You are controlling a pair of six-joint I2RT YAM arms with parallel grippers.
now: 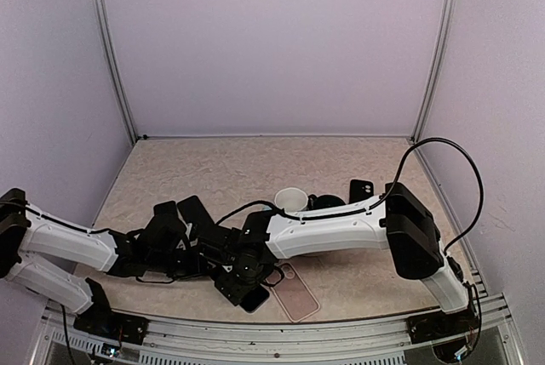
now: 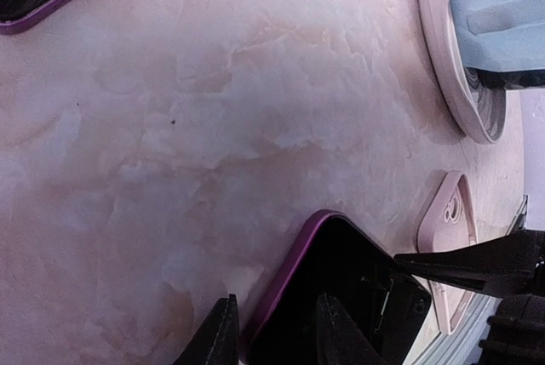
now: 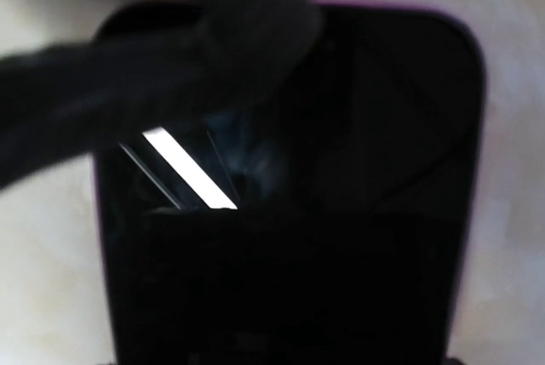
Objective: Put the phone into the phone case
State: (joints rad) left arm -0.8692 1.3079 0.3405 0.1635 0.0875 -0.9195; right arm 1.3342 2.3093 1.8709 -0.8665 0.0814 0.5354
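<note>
Phone (image 1: 254, 299) sits on the table (image 1: 213, 169) near the front edge in the top view. The pink case (image 1: 295, 293) lies flat just beside it on the right, with nothing in it. You have both arms converged over the phone, with the right gripper (image 1: 245, 280) directly above it. Left wrist view: the left gripper (image 2: 277, 335) has one jaw on either side of the phone's purple long edge, with a narrow gap; I cannot tell whether it pinches. A dark finger from the other arm reaches onto the phone's far end, with the case beyond. Right wrist view: the dark screen fills the frame with a blurred black shape across it, and the jaw state is not readable. Judgement: early stage, since the phone is not in the case. You still have lifting, aligning and pressing in to do.
</note>
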